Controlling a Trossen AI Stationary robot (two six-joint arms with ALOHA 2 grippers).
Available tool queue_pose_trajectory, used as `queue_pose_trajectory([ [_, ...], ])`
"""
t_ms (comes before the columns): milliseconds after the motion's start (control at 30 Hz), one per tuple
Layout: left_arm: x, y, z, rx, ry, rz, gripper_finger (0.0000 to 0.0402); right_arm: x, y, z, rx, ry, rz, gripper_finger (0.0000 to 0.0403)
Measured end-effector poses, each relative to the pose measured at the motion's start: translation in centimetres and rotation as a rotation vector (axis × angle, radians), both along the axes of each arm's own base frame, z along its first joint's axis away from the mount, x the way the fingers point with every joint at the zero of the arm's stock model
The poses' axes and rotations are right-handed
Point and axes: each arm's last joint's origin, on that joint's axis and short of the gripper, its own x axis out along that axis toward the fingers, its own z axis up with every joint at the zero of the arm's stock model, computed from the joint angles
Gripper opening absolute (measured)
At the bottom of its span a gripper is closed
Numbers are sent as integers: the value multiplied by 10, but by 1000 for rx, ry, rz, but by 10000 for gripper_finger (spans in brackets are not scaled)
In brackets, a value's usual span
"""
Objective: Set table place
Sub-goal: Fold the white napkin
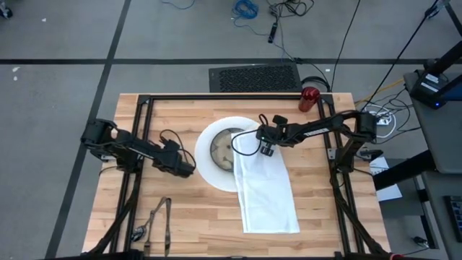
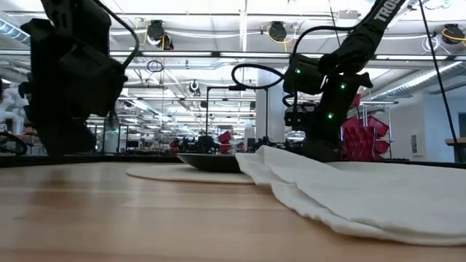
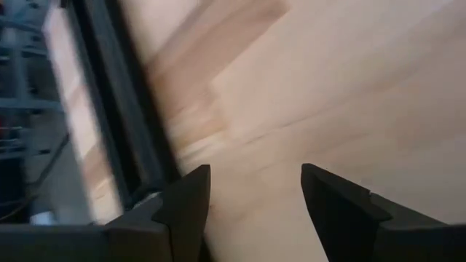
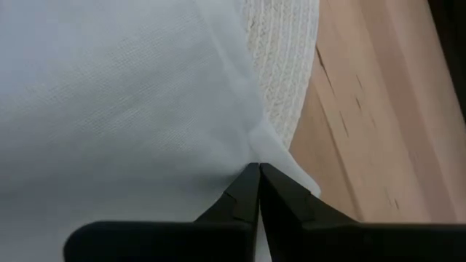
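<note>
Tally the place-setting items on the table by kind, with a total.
Plate: 1
Bowl: 1
Napkin: 1
Red cup: 1
Cutlery: a dark cluster, pieces too small to separate, counted as 1
Total: 5

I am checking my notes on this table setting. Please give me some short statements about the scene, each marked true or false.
1. The napkin lies partly over the plate. True.
2. The right gripper is wide open above the bowl. False: it is shut, at the napkin's edge.
3. The left gripper is open and holds nothing. True.
4. The red cup stands on the plate. False: it stands at the table's far edge.
5. The bowl sits on the plate. True.
</note>
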Motion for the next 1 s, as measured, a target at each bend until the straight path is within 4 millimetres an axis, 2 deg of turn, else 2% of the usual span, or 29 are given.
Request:
queue_pose_trajectory([
  [200, 26, -8, 20, -69, -203, -168, 201, -1, 2, 8, 30, -39, 15, 0],
  [333, 45, -12, 33, -93, -434, -299, 201, 0, 2, 9, 65, -71, 10, 0],
  [467, 62, -14, 34, -97, -615, -379, 201, 1, 4, 10, 70, -80, 12, 0],
  [700, 61, -4, -6, -92, -519, -300, 201, 0, 10, 10, 69, -53, 26, 0],
  [867, 58, -1, -19, -108, -488, -278, 201, -8, 12, 14, 85, 7, 15, 0],
  [1000, 53, 0, -20, -105, -453, -255, 201, -17, 14, 22, 97, 45, -9, 0],
])
